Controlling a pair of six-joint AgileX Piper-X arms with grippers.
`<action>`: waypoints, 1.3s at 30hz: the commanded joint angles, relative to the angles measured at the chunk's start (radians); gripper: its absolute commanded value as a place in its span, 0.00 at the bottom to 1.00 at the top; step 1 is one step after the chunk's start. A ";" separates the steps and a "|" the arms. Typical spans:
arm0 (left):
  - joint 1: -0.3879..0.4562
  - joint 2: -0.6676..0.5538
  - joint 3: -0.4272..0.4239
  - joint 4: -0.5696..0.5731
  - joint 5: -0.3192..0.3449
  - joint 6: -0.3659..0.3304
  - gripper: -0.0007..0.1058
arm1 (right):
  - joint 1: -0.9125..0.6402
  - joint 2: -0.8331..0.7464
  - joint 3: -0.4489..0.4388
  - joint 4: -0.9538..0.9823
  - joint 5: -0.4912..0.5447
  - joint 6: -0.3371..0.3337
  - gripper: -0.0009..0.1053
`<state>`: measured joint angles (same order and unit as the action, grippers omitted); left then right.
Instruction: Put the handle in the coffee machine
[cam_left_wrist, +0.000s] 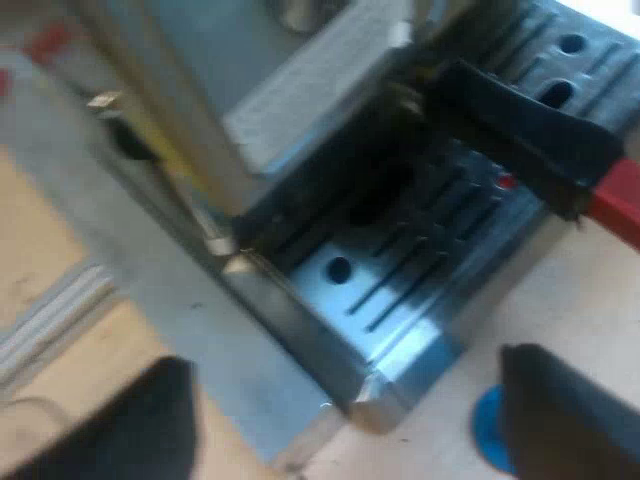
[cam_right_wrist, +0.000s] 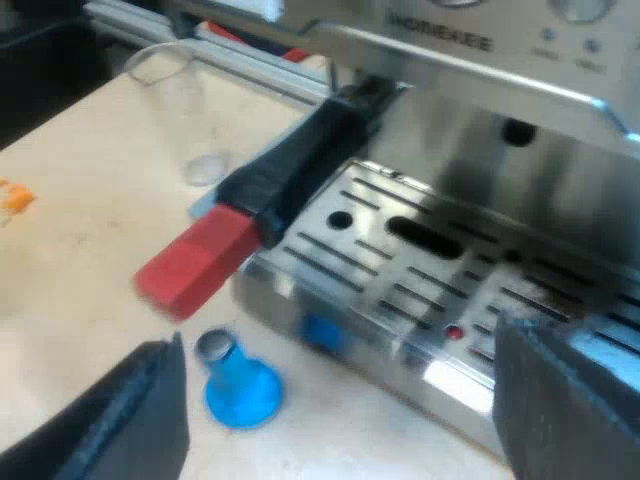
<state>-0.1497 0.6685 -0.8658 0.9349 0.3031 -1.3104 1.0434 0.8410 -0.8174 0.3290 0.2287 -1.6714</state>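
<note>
Left claw (cam_left_wrist: 340, 365) gapes empty over a corner of the drip tray (cam_left_wrist: 400, 290) of the espresso machine (cam_left_wrist: 300, 110). The holder's dark handle (cam_left_wrist: 530, 130) juts from the machine's front across the tray, red end (cam_left_wrist: 615, 210) outward. Right claw (cam_right_wrist: 338, 335) is likewise spread and empty above the pale wooden worktop (cam_right_wrist: 70, 270). There a blue tamper (cam_right_wrist: 240, 385) sits just beside the tray, with a measuring glass (cam_right_wrist: 180, 100) farther off.

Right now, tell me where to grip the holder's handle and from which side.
Probably grip the dark handle just behind its red end, coming from above and closing across its width. It juts straight out from the espresso machine over the drip tray, its flat sides free.
</note>
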 joint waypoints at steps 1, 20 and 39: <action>0.002 -0.031 -0.027 -0.014 -0.016 -0.019 0.76 | -0.004 -0.004 -0.049 0.024 -0.030 -0.087 0.63; 0.085 -0.111 -0.199 -0.043 0.007 -0.201 0.82 | -0.674 0.008 -0.305 0.452 -0.277 0.026 0.63; 0.232 -0.463 -0.191 0.097 0.050 -0.219 0.82 | -0.897 -0.468 -0.133 0.592 -0.254 -0.125 0.63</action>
<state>0.0809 0.2260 -1.0584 1.0109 0.3482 -1.5118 0.1494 0.3996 -0.9519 0.9241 -0.0318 -1.7833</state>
